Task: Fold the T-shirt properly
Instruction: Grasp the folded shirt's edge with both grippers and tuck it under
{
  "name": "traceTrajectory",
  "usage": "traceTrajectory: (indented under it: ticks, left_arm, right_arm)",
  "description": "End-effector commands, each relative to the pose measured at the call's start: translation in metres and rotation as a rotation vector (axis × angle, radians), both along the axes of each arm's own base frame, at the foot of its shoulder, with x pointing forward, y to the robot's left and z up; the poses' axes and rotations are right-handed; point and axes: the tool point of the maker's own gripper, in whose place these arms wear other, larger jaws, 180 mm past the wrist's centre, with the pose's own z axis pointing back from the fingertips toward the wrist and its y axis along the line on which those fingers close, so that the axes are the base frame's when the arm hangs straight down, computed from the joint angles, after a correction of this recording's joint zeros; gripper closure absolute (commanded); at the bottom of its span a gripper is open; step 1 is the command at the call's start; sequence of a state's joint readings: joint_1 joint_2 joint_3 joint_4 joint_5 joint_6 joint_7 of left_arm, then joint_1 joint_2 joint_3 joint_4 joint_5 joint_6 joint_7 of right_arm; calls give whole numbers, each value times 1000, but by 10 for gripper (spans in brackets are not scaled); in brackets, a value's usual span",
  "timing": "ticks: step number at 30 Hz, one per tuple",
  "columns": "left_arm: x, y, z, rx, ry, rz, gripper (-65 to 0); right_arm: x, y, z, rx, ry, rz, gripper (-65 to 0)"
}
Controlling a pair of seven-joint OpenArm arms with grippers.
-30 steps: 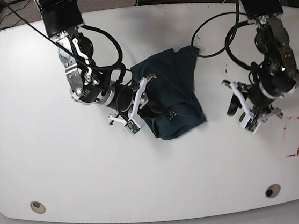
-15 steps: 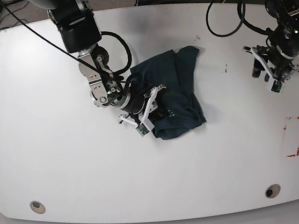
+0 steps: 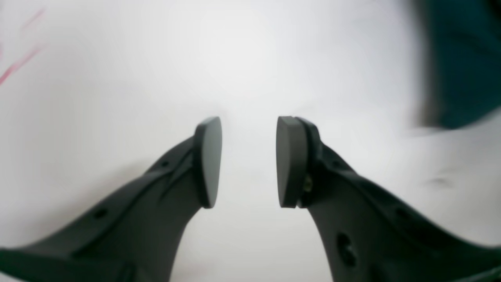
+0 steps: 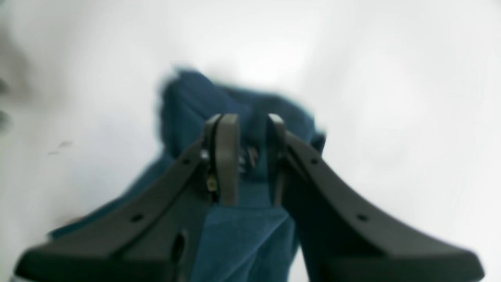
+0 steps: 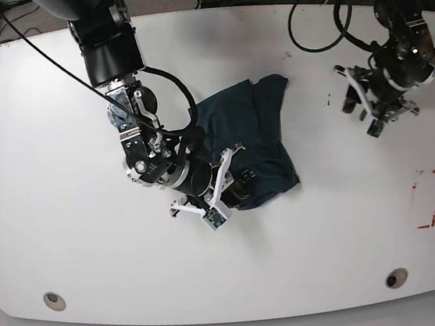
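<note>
Right claw (image 4: 246, 156) hovers over the T-shirt (image 5: 254, 139), its jaws narrowed but empty above the near left edge of the heap lying mid-desk (image 5: 68, 227). Left claw (image 3: 248, 160) hangs parted and empty over bare desk, well off to the shirt's far side. The sleeves and hem can't be made out.

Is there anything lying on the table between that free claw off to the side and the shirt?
Nothing visible. The left gripper hangs open and empty, and only bare white table lies between it and the T-shirt. The right gripper is above the cloth, jaws partly closed and empty.
</note>
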State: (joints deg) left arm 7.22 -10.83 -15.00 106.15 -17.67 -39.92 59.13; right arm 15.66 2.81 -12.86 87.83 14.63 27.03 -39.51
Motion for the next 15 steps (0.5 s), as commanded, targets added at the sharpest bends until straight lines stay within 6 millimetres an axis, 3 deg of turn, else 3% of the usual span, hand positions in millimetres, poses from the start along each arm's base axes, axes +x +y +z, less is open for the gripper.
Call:
traceTrajectory:
  ticks: [1, 5, 9, 15]
  left_arm:
    - [10, -28, 13, -55, -56, -48, -217]
    - [6, -71, 10, -118, -45, -125, -217]
    - [0, -118, 9, -186, -35, -208, -217]
    - [6, -153, 6, -302, -17, -176, -217]
  right_arm:
    - [-6, -6, 24, -13, -67, 9, -117]
    - [-24, -22, 21, -38, -65, -8, -117]
    - [-48, -42, 0, -41, -7, -43, -117]
    - [-65, -59, -30, -12, 74, -81, -117]
